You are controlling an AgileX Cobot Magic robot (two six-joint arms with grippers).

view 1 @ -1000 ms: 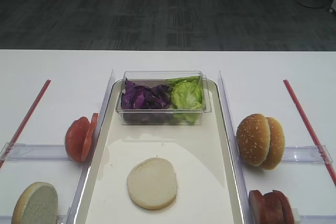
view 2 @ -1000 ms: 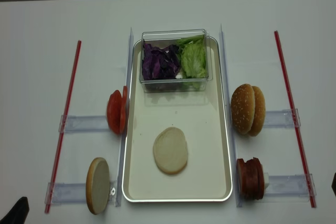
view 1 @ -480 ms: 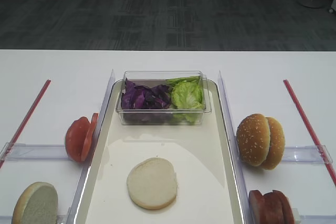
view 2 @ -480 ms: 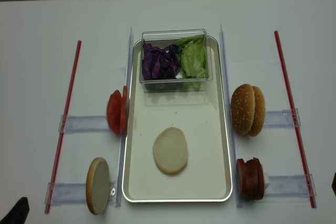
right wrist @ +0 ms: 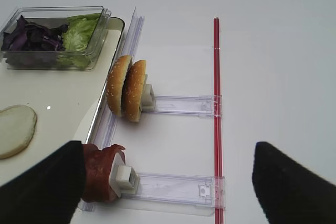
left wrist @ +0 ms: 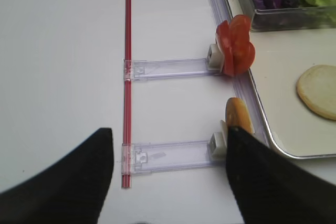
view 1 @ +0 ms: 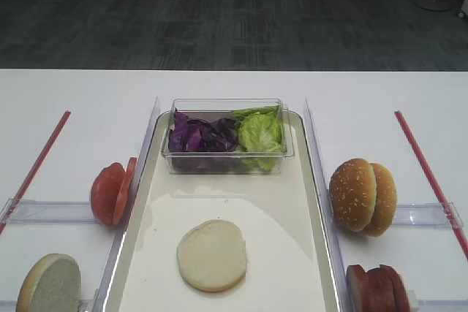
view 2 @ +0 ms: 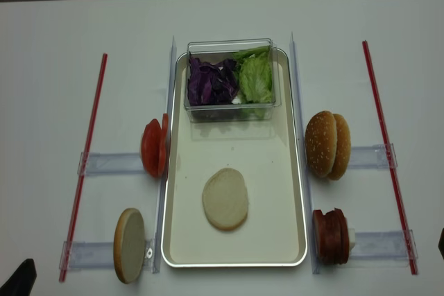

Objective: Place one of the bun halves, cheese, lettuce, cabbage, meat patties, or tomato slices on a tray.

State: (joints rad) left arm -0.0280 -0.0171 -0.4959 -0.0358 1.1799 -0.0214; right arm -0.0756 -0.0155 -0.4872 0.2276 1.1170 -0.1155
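With one bun half (view 2: pixel 225 198) lying on the tray (view 2: pixel 277 192), both grippers (left wrist: pixel 168 174) (right wrist: pixel 168 174) are hanging wide and empty, awaiting another ingredient.

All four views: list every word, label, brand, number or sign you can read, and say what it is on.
None. No readable text shows in any view: the tray, the clear plastic box, the clear holders and the red strips all appear unmarked.
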